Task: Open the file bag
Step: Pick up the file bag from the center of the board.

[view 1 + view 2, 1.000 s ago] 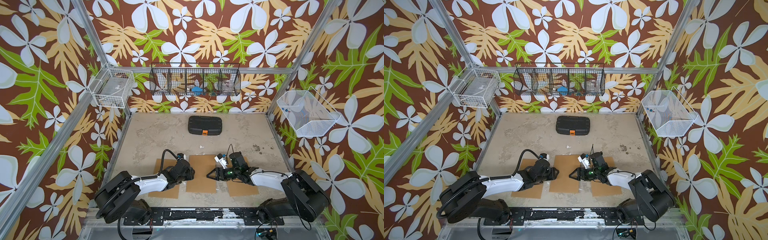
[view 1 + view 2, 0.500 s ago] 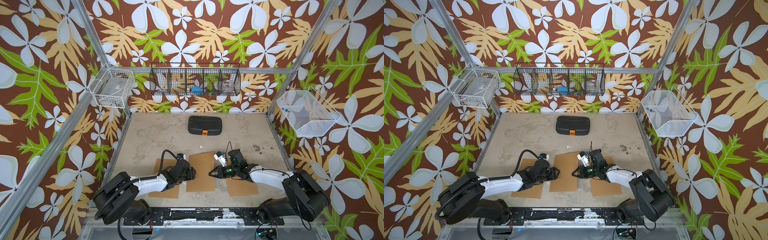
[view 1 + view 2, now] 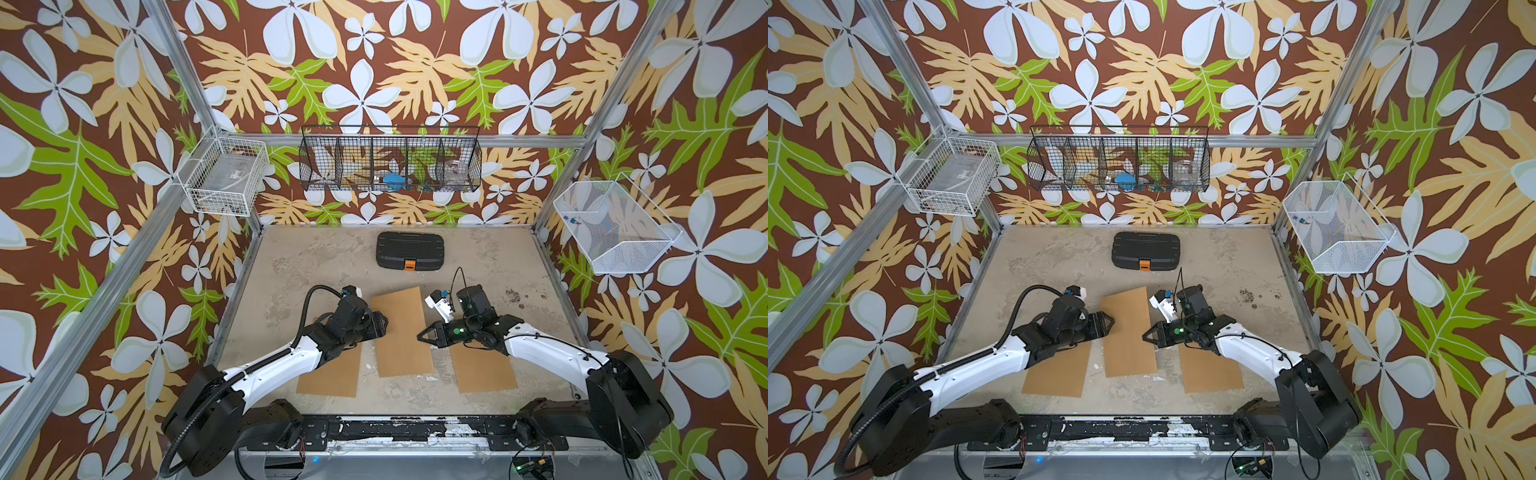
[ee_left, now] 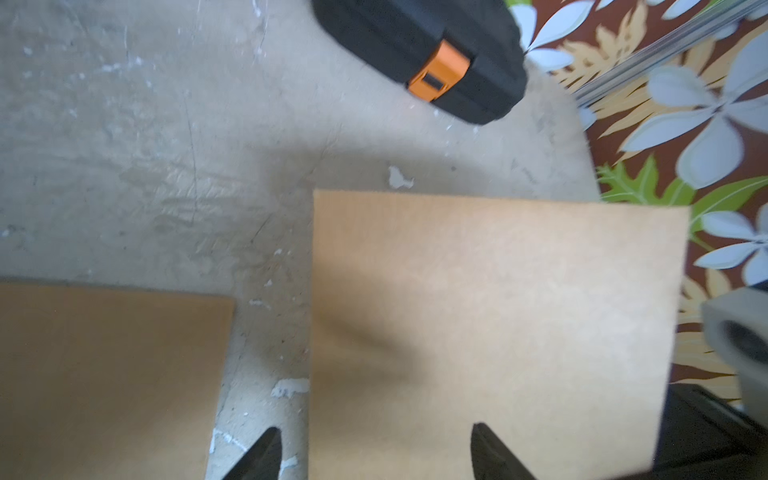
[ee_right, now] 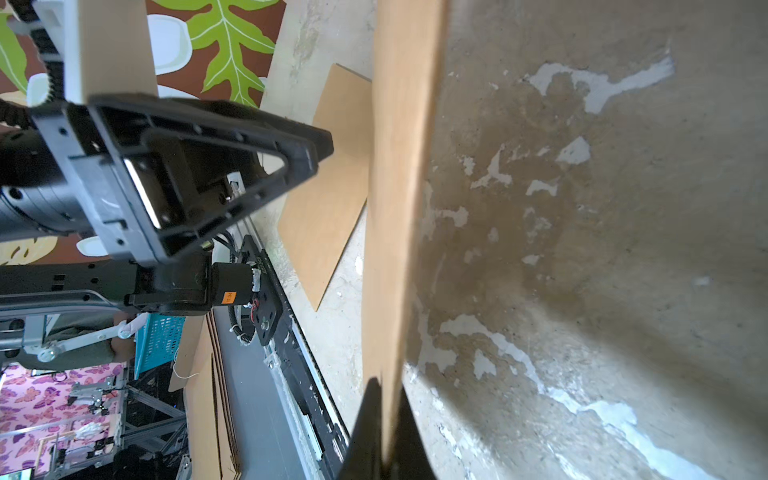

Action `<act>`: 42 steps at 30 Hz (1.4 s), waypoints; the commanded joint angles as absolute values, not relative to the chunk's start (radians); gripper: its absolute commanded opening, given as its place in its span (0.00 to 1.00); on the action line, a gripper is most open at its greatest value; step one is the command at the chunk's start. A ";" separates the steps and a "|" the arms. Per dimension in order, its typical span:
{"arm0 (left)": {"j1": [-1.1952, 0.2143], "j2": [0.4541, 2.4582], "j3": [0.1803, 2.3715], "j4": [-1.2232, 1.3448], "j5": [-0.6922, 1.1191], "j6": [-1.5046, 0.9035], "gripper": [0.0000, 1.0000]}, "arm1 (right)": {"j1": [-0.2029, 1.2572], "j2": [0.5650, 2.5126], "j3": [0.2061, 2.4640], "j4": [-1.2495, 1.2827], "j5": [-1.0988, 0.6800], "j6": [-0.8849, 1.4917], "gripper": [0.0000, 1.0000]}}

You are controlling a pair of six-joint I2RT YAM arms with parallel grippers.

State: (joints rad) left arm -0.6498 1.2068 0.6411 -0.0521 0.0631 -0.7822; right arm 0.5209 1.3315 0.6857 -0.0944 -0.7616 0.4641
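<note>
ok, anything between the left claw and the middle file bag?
Nothing visible. The open left claw straddles one long edge of the middle file bag: one fingertip is over the bag, the other over bare table. The right claw is shut on the opposite edge.

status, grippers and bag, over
Left gripper open, straddling an edge of the middle bag. Right gripper shut on its opposite edge. No opening visible yet. Case behind, clear.
</note>
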 commanded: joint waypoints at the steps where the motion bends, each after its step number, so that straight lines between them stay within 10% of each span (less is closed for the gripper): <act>1: -0.609 1.152 0.639 0.028 0.178 -0.744 0.77 | 0.516 1.301 0.711 -0.165 -0.769 0.420 0.01; 16: -0.422 1.102 0.451 0.553 0.547 -0.922 0.74 | 0.446 1.201 0.786 -0.178 -0.985 0.412 0.00; 42: -0.420 1.085 0.395 0.813 0.546 -0.993 0.04 | 0.446 1.210 0.769 -0.105 -1.021 0.434 0.08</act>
